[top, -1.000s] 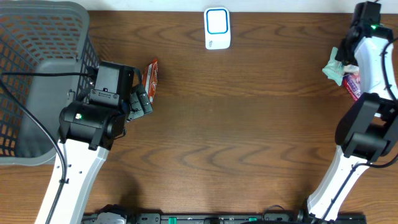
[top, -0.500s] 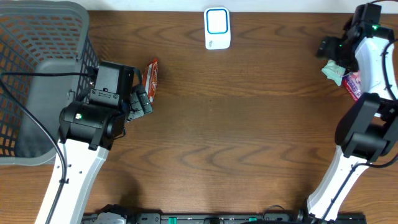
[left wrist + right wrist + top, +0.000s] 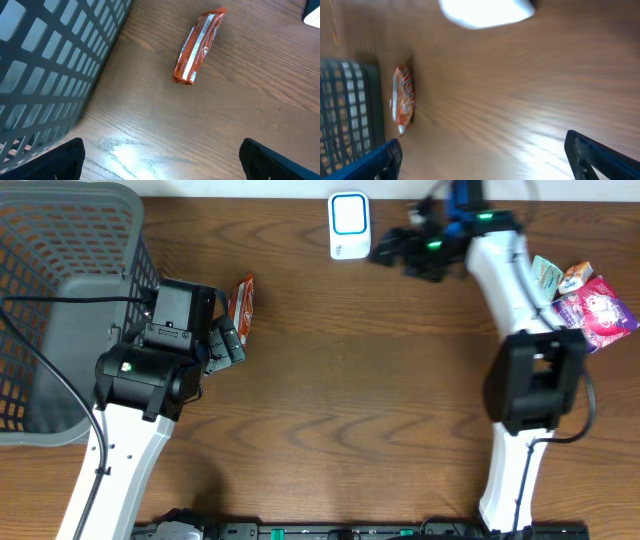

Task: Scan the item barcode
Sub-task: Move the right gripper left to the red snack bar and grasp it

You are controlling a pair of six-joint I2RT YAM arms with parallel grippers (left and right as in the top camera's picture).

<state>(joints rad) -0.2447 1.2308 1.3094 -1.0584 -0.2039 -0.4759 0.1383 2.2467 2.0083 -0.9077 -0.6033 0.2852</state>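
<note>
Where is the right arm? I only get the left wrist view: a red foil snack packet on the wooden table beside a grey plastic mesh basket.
Observer: The right gripper hangs at the far edge of the wooden table, right beside a white box-shaped scanner with a blue ring.
Operator: Is it carrying anything?
Observer: No. In its wrist view the blue fingers stand wide apart with nothing between them.
Operator: Any other items out?
Observer: Yes, a pink foil pouch and a few smaller packets lie heaped at the right edge.
</note>
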